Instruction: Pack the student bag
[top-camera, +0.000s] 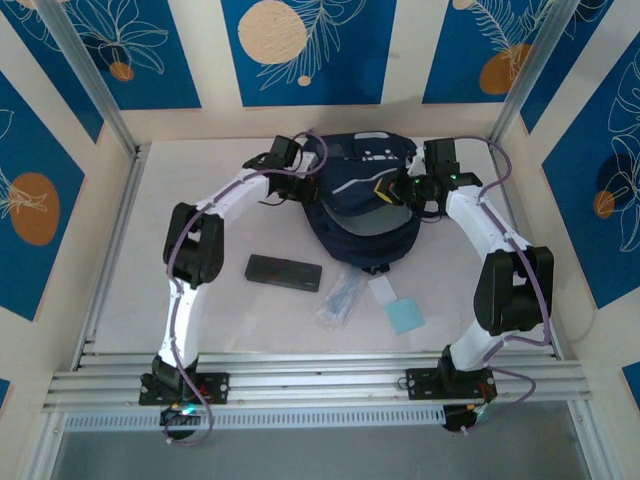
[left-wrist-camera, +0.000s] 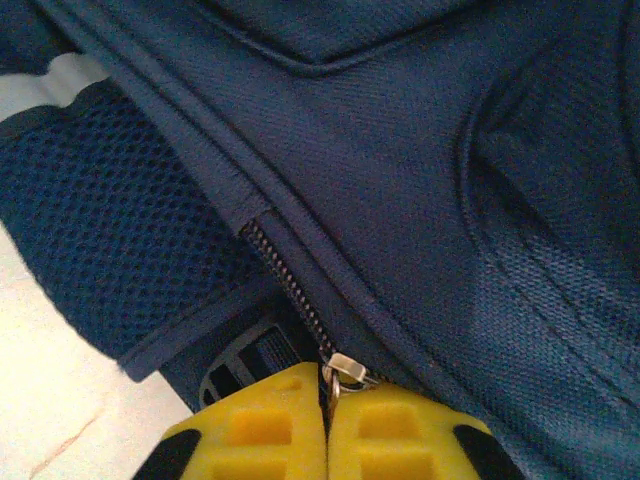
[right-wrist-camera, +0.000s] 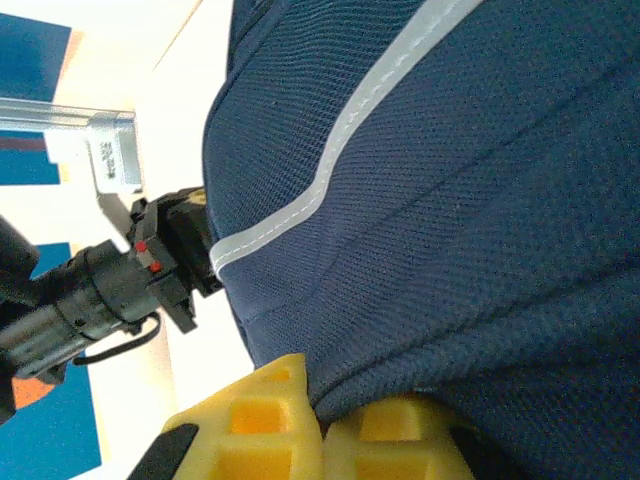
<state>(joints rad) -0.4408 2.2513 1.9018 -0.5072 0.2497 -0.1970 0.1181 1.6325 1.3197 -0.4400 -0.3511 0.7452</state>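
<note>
The navy student bag (top-camera: 365, 205) lies at the back middle of the table, its grey stripes facing up. My left gripper (top-camera: 300, 187) is at the bag's left side. In the left wrist view its yellow fingers (left-wrist-camera: 260, 425) are shut on the metal zipper pull (left-wrist-camera: 347, 367), at the end of a closed zipper (left-wrist-camera: 285, 282). My right gripper (top-camera: 415, 190) is at the bag's right side. There its fingers (right-wrist-camera: 262, 420) are shut on a fold of the bag's navy fabric (right-wrist-camera: 420, 370), below a grey stripe (right-wrist-camera: 330, 165).
In front of the bag lie a black case (top-camera: 284, 272), a clear plastic packet (top-camera: 341, 298), a white card (top-camera: 383, 288) and a light blue pad (top-camera: 405, 315). Metal frame rails (top-camera: 110, 250) border the table's sides and near edge.
</note>
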